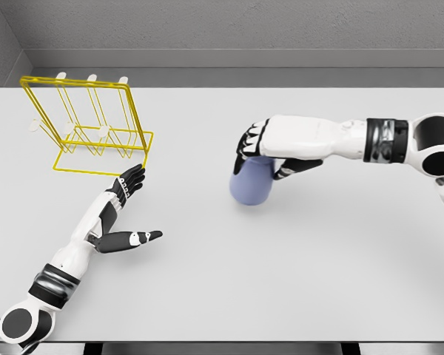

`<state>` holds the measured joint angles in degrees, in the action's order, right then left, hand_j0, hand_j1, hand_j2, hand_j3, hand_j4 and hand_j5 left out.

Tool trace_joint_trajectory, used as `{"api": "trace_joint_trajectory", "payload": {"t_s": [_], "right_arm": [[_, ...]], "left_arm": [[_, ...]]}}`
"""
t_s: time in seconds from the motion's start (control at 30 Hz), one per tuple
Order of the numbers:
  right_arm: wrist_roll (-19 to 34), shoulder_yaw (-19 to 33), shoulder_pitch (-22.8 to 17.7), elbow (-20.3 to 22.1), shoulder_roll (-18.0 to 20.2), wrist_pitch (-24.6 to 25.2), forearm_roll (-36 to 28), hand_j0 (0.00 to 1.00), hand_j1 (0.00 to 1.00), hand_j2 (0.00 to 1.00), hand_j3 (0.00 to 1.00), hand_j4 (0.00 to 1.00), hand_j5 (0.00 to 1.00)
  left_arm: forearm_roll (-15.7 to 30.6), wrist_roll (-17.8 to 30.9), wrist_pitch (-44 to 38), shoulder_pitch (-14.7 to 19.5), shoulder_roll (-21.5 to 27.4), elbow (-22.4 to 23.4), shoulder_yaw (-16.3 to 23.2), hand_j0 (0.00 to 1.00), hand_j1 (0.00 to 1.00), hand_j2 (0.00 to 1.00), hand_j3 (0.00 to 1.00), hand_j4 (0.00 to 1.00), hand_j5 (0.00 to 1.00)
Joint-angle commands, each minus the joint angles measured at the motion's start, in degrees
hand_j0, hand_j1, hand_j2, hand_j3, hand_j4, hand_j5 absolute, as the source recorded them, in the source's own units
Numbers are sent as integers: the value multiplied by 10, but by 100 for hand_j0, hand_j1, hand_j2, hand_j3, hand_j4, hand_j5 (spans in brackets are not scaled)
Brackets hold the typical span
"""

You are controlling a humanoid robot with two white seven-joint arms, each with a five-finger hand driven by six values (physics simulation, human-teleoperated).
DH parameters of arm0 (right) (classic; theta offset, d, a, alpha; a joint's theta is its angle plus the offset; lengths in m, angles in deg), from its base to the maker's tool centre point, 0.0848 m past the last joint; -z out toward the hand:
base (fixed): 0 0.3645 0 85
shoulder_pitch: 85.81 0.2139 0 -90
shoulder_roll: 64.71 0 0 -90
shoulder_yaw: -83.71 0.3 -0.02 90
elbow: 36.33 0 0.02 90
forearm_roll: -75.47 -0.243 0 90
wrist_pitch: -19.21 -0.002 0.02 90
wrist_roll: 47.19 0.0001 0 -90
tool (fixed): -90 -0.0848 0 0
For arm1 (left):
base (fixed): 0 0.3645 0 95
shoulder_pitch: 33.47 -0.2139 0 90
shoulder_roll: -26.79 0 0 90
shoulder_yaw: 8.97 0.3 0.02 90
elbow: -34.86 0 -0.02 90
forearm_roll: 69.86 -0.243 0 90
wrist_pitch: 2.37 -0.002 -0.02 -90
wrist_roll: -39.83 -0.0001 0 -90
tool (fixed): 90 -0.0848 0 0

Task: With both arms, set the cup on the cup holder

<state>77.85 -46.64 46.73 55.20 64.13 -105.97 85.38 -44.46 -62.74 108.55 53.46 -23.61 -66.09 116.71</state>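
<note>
Blue cup (251, 182) gripped by right hand (270, 148), well right of yellow rack (89, 126); left hand (124, 194) spread just below rack, holding nothing.

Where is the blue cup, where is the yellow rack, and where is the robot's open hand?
blue cup (250, 186): head view, on its side wall below the fingers.
yellow rack (134, 115): head view, on the right bar of its frame.
left hand (127, 185): head view, on the back of the open hand.

bright, even, diffuse light from above. soft faint shadows on the bench (296, 281). render sharp throughout; no glare, blur or edge distortion.
</note>
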Motion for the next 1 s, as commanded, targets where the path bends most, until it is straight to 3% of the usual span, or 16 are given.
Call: {"api": "trace_joint_trajectory", "payload": {"t_s": [0.0,0.97], "right_arm": [[0,-1,0,0,-7,2,-2,62,62,62,62,62,62],[0,-5,16,-20,-88,2,34,62,62,62,62,62,62]], "left_arm": [[-1,0,0,0,0,0,0,100,100,100,100,100,100],[-1,0,0,-1,2,0,0,100,100,100,100,100,100]]}}
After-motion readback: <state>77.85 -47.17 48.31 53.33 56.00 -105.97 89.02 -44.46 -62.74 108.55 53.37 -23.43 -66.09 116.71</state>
